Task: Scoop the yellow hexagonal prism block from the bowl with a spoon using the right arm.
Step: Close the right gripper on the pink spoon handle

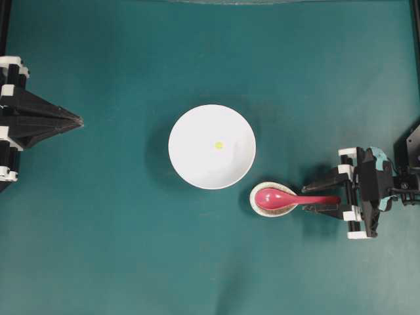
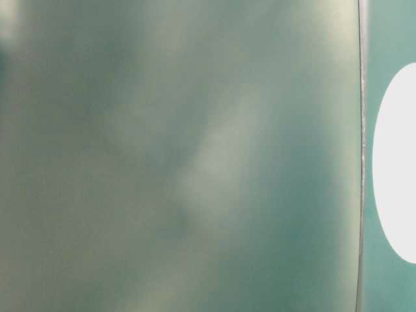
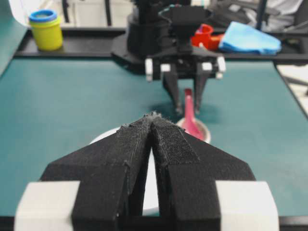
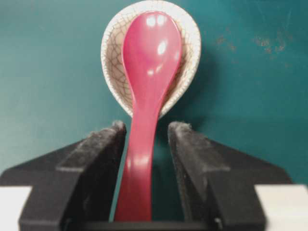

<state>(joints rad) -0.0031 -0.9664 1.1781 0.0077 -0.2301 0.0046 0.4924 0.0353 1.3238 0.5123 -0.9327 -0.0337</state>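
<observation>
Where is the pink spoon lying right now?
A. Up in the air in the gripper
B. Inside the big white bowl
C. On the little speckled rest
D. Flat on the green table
C: the spoon has its scoop end lying in the speckled rest, and its handle sticks out between the right gripper's open jaws.

A teal table (image 1: 98, 216) carries two things — the white bowl (image 1: 197, 164) and a speckled spoon rest (image 1: 257, 207).
</observation>
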